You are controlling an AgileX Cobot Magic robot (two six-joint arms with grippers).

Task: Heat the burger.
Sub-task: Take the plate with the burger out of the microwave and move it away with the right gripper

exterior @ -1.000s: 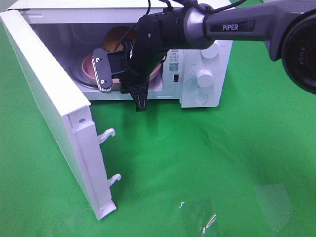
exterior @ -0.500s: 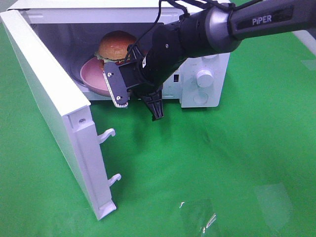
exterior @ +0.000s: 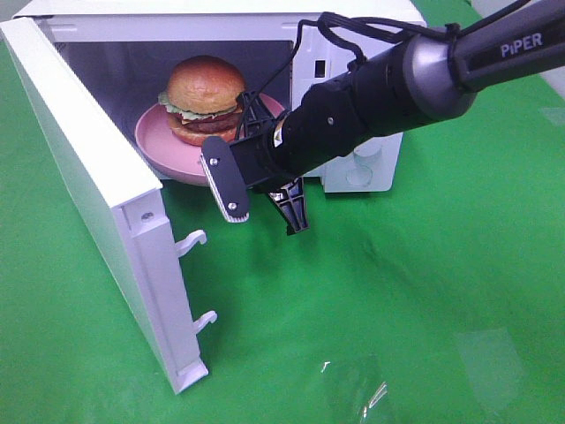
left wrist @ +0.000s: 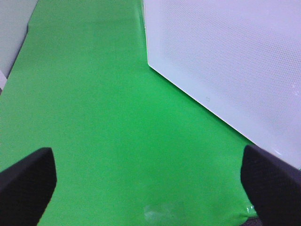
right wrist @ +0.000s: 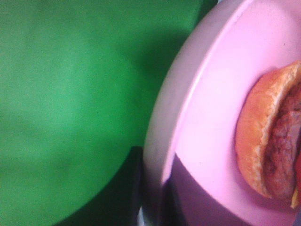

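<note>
The burger (exterior: 205,88), with a glossy brown bun, lettuce and a dark patty, sits on a round pink plate (exterior: 154,141) inside the open white microwave (exterior: 221,22). My right gripper (exterior: 296,221) hangs just outside the cavity, in front and to the right of the plate, with its dark fingers closed on the plate's rim. The right wrist view shows the plate's rim (right wrist: 188,117) and the burger's bottom bun and patty (right wrist: 268,141) close up. My left gripper (left wrist: 150,188) is open over the green cloth, beside the door's outer face (left wrist: 225,61).
The microwave door (exterior: 88,168) swings wide open toward the front left, with two latch hooks (exterior: 190,240) on its edge. The control panel with white knobs (exterior: 362,172) is partly behind my right arm. Green cloth (exterior: 397,309) covers the table.
My right arm has drawn back out of the microwave toward the front right. The burger and plate, partly hidden behind the wrist before, now show in the cavity.
</note>
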